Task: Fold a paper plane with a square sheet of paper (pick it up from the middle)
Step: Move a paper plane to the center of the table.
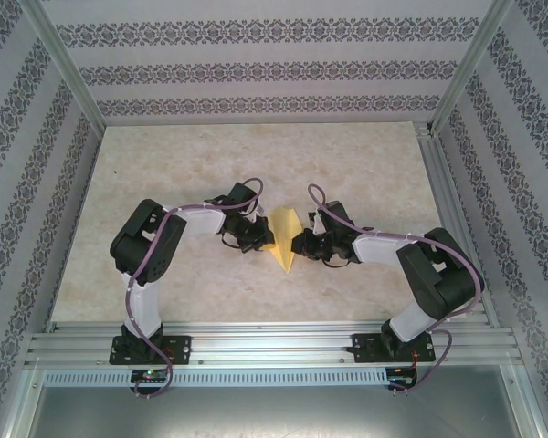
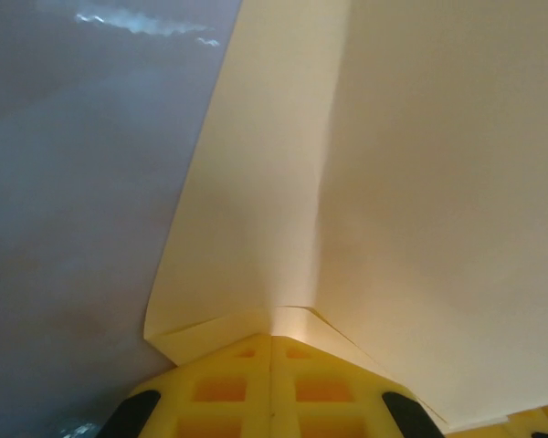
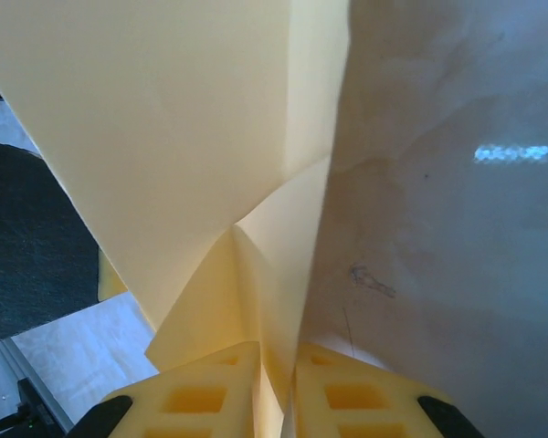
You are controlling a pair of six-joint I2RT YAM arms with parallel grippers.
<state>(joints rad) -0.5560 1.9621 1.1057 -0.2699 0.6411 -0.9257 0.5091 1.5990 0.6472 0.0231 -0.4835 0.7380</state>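
- Paper plane (image 1: pixel 283 239) at the centre of the top view: a narrow, pale-yellow kite shape, its sharp tip pointing toward the bottom of the frame.
- It lies over the mottled beige table (image 1: pixel 210 164). From above I cannot tell whether it rests on the surface or hangs just clear of it.
- The left gripper (image 1: pixel 256 239) meets the plane's left edge in the top view and the right gripper (image 1: pixel 301 245) meets its right edge, so the paper sits between the two.
- In the left wrist view, the yellow fingers (image 2: pixel 219 392) at the bottom centre are pressed together. A folded corner of the paper runs into their tips, so the left gripper is clamped on the plane.
- Above those fingers the paper fans out across the middle and right of the frame, with a soft crease running up its centre. Grey, blurred table fills the left side.
- In the right wrist view, the two yellow fingers (image 3: pixel 192 397) sit at the bottom centre with a pleat of paper in the slim gap between them, but the right gripper is still part open and not yet clamped on the plane.
- There the paper spreads over the upper left of the frame, and the table shows on the right.
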